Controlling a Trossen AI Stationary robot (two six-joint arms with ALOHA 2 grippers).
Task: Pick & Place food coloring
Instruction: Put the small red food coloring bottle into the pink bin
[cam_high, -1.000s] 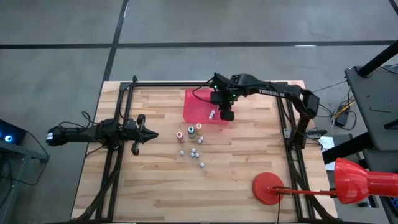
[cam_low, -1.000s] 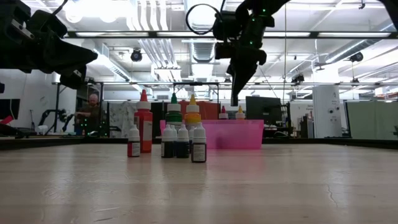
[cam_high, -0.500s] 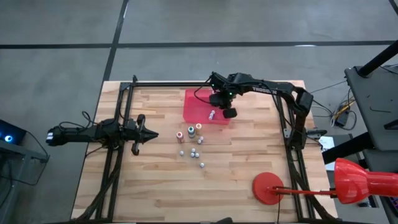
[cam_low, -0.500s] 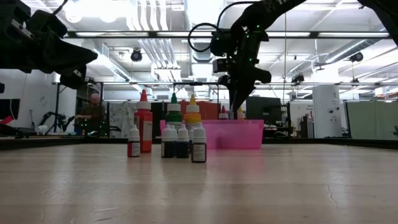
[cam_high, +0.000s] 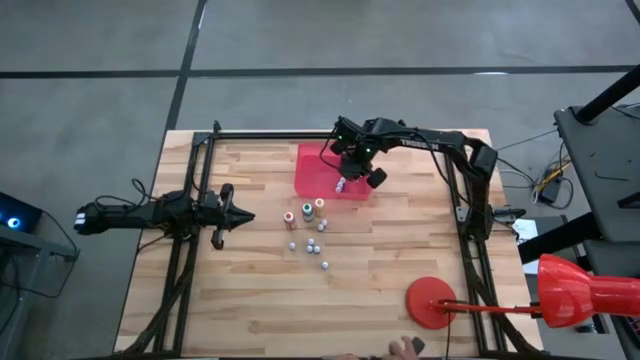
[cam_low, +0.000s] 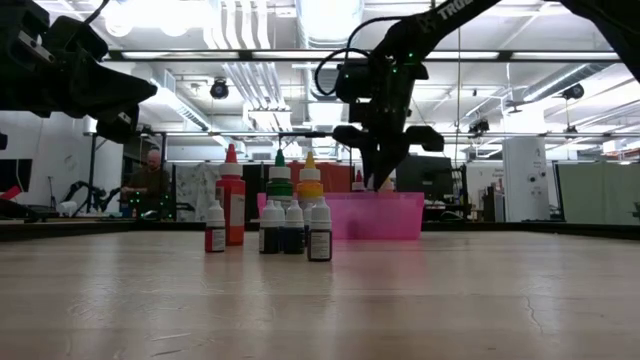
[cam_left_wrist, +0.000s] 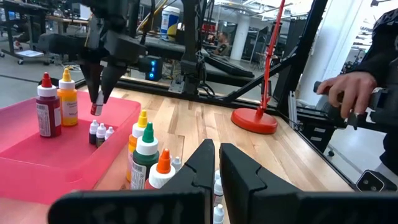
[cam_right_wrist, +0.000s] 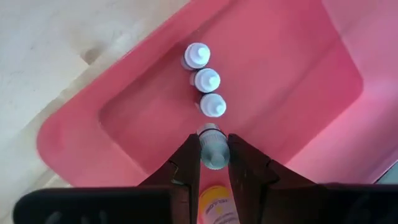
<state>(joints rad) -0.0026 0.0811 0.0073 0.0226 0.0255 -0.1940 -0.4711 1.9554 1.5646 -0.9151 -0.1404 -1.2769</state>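
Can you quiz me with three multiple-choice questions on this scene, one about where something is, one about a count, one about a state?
1. Where is the right end effector?
A. over the pink tray
B. over the red round base
C. beside the left arm

2. How many small bottles stand in a row in the tray beyond the held one?
A. one
B. three
C. six

3. What is the right end effector doing?
A. hanging open and empty
B. gripping a small bottle
C. gripping the tray's rim

Answers: 1 A, the right wrist view looks down into the tray. 2 B, three pale caps line up. 3 B, a bottle sits between its fingers.
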